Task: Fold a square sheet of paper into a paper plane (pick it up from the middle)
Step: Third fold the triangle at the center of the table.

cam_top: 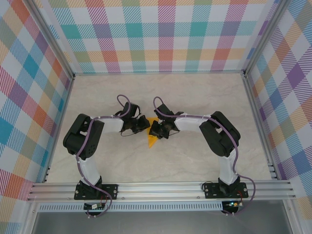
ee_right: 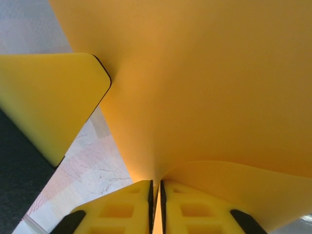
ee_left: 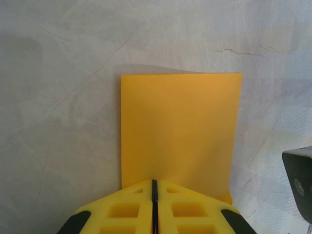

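**Left gripper** [ee_left: 154, 183]: jaws nearly closed, tips at the near edge of the orange sheet of paper [ee_left: 180, 126]. Whether they nip it cannot be told.

**Right gripper** [ee_right: 156, 185]: jaws almost together, a raised curl of the sheet caught between them.

**Sheet:** folded narrower than a square, it lies mid-way across the table [ee_left: 53, 107] between the two grippers. It is judged very light, limp, and easily creased or torn. It is best taken at an edge or fold line with a light pinch, the flat part pinned down.
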`<action>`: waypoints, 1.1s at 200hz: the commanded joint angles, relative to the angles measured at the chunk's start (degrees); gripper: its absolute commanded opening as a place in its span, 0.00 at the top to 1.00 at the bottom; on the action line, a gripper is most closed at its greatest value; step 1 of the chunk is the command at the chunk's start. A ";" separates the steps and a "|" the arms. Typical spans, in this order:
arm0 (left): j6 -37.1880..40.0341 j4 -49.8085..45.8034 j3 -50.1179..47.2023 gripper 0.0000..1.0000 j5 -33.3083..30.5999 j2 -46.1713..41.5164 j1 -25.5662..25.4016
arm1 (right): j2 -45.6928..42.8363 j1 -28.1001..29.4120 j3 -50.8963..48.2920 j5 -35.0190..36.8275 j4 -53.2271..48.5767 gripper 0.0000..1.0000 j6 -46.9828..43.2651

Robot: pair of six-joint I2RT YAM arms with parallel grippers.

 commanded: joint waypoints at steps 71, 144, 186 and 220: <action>-2.74 -4.73 -2.81 0.89 -5.46 -10.89 5.20 | 1.38 -0.29 0.67 0.20 -1.86 0.71 -1.05; -2.81 -1.68 -4.71 0.89 1.51 -9.89 6.32 | 0.02 -0.24 -1.21 -1.16 3.28 0.71 -2.90; -1.38 -0.38 -0.90 0.89 5.84 -5.11 5.41 | -0.02 -0.47 -3.06 -1.91 6.43 0.71 -3.51; -1.18 -0.77 2.59 0.90 5.93 0.41 4.57 | -0.26 -0.57 -4.04 -2.00 7.55 0.71 -4.29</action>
